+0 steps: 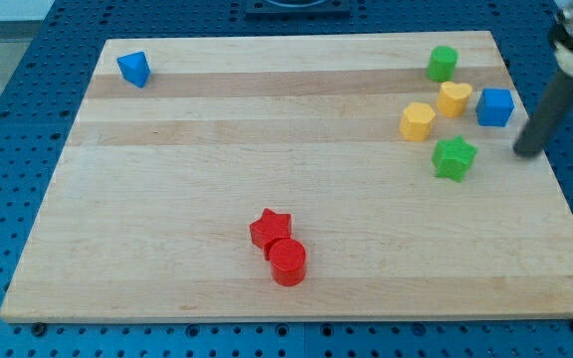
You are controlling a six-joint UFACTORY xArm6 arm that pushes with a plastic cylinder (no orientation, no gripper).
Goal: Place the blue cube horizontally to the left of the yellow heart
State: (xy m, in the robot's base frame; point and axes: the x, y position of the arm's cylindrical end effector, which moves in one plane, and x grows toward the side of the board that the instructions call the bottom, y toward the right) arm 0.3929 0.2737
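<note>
Blue cube [494, 106] on table [267, 179] at view's right, just right of yellow heart [455, 98]. Tip [527, 152] near cube's lower right, apart; no claw fitted. Likely light, rigid, easy-sliding; best pushed flat-on against a side.

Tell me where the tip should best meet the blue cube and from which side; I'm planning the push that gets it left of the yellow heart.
No gripping here, only pushing. The blue cube sits right of the yellow heart, nearly touching it. My tip is at its lower right. Pushing its right face would probably just shove the heart, so meeting its top face and going around seems safer.
</note>
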